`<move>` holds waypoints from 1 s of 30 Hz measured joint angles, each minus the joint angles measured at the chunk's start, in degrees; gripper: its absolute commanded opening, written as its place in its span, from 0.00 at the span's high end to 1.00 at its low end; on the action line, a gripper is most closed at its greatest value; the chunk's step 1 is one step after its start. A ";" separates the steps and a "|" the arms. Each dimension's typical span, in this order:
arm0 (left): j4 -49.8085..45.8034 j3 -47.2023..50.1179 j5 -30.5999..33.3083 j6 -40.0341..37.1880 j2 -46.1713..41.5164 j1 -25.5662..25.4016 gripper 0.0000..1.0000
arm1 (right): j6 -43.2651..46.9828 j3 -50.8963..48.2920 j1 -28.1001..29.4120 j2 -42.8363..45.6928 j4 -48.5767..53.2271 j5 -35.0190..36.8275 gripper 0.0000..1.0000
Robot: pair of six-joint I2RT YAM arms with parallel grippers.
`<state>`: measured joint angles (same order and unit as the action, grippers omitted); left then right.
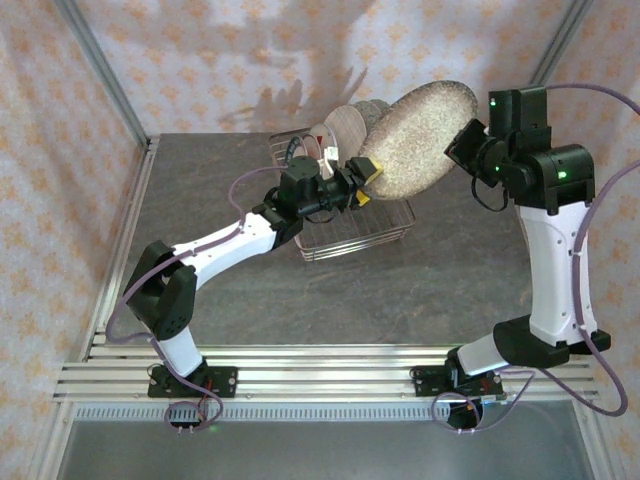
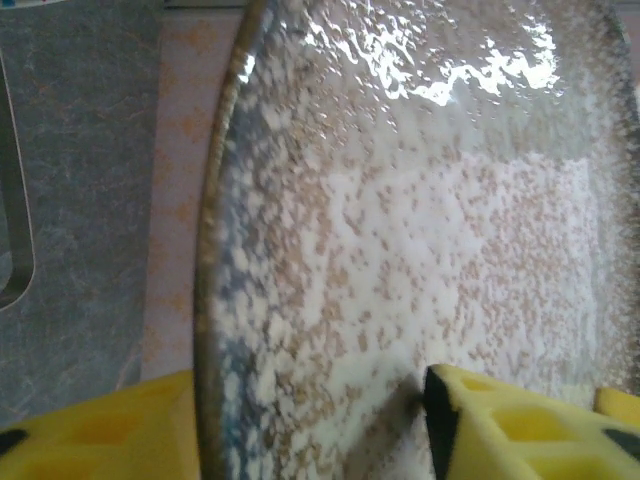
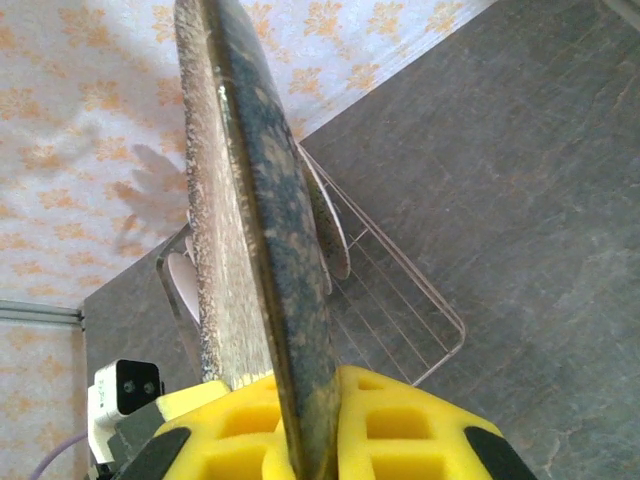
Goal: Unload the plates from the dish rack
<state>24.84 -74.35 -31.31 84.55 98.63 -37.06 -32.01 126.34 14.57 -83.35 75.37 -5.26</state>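
Step in hand, as I judged it: a handover of one plate between the arms, above the rack.

- The brown speckled plate [image 1: 420,140] was in the air, tilted on edge, off the dish rack's [image 1: 372,236] 1 o'clock corner in the top view.
- The right claw [image 3: 305,405] was pinched tight on that plate's rim, at about 4 o'clock on the plate in the top view. Both yellow pads pressed the edge.
- The left claw [image 2: 310,425] sat at the plate's 7 o'clock rim with one yellow finger on each side. It was roughly half open, and I could not tell whether the pads had made contact.
- The other plates [image 1: 345,125] stood upright in the rack at its 12 o'clock end.

Next move, my estimate: confirm a firm left grip before the right claw lets go, or the plate could drop onto the rack. Then carry it to bare desk [image 1: 450,290] and lay it flat.
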 measured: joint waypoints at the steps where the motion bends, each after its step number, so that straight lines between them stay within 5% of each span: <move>1: 0.79 0.31 0.02 0.48 0.00 0.13 0.58 | -0.28 -0.74 -0.15 0.00 -0.55 -0.57 1.00; 8: 4.15 3.65 -0.04 2.69 -1.01 2.69 0.71 | -3.93 -7.10 -3.08 0.17 -5.46 -7.02 1.00; 17: 4.46 7.89 -0.68 6.95 -6.49 6.08 1.00 | -6.54 -13.51 -5.79 0.66 -12.70 -17.40 1.00; 24: 3.54 8.26 -0.76 6.99 -8.28 7.58 1.00 | -6.93 -15.93 -6.38 0.81 -16.81 -21.84 1.00; 30: 2.82 9.38 -0.70 7.08 -10.43 8.85 1.00 | -7.96 -16.22 -6.38 0.15 -19.71 -25.44 0.76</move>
<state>27.66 -64.97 -32.01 91.64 88.20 -28.21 -39.97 110.13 8.19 -83.20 55.66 -30.70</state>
